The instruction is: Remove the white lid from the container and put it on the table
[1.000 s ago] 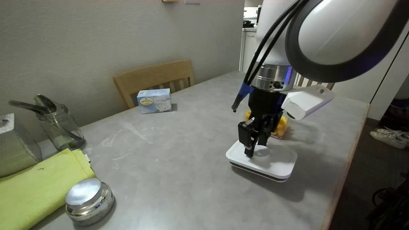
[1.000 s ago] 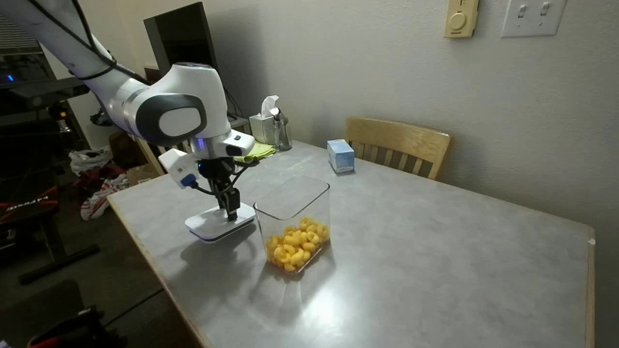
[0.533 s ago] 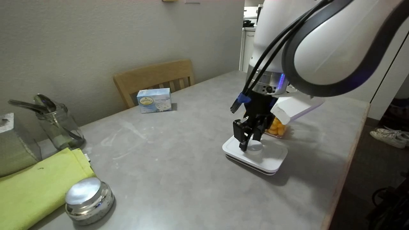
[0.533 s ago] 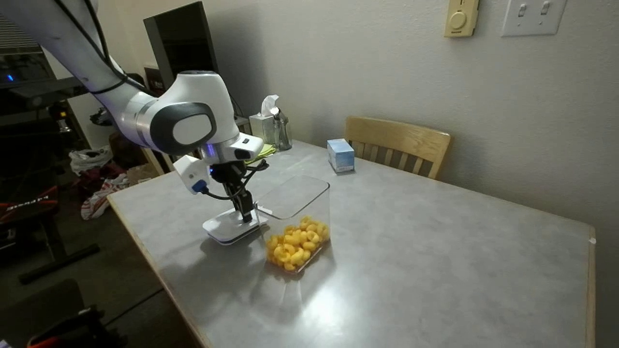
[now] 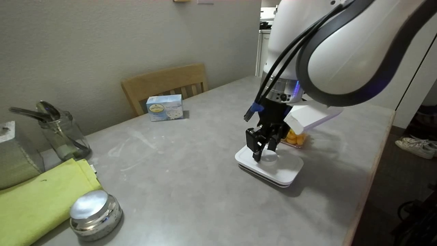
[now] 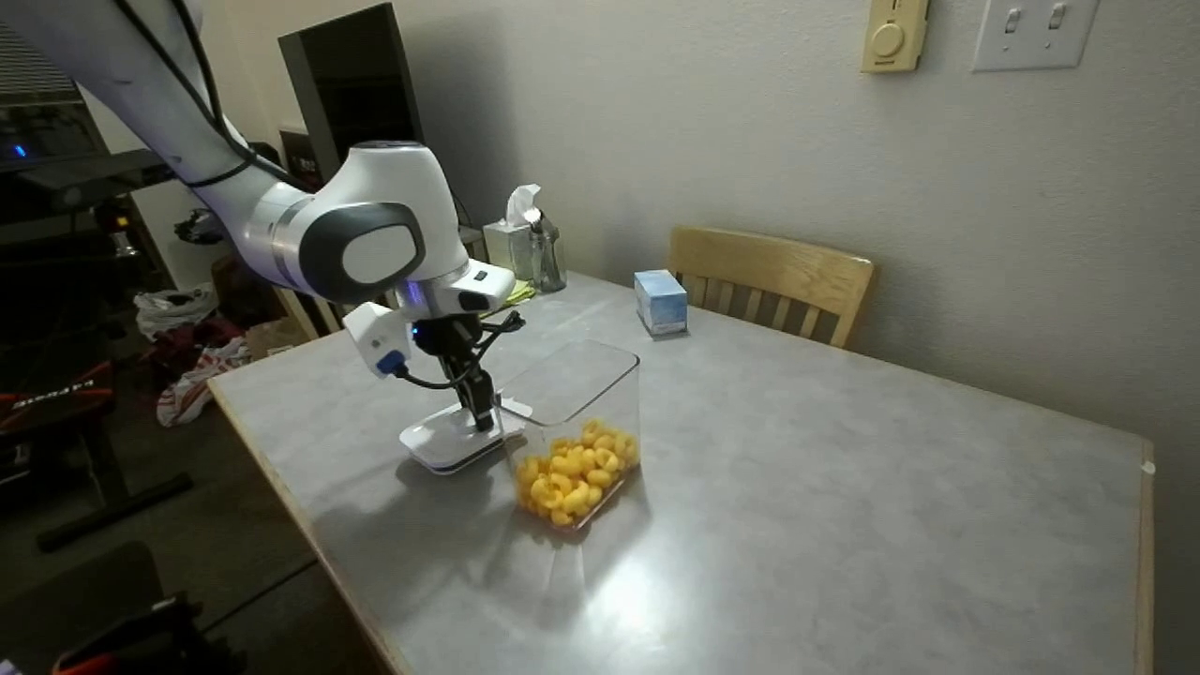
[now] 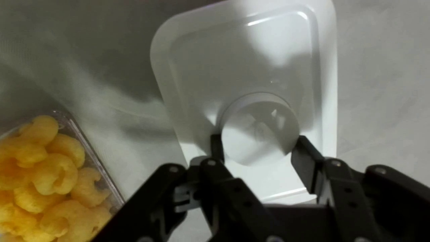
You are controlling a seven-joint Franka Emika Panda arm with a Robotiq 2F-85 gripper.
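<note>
Jaws: parted only by the width of the round tab (image 7: pixel 260 134), clasping that tab from both sides. White lid (image 5: pixel 286 167): off the container (image 6: pixel 614 398), at or just above the table (image 6: pixel 891 487), contact unclear. Container: clear, holding orange-yellow pieces (image 6: pixel 577 473); nearer and right of lid in an exterior view. Blue-white box (image 5: pixel 165 108): far edge. Metal tin (image 5: pixel 95 215): near left, beside yellow cloth (image 5: pixel 51 201), in an exterior view.

Both exterior views, down across table (image 6: pixel 834 497), toward wall (image 6: pixel 769 141); wrist view, close above lid (image 7: pixel 247 80)
</note>
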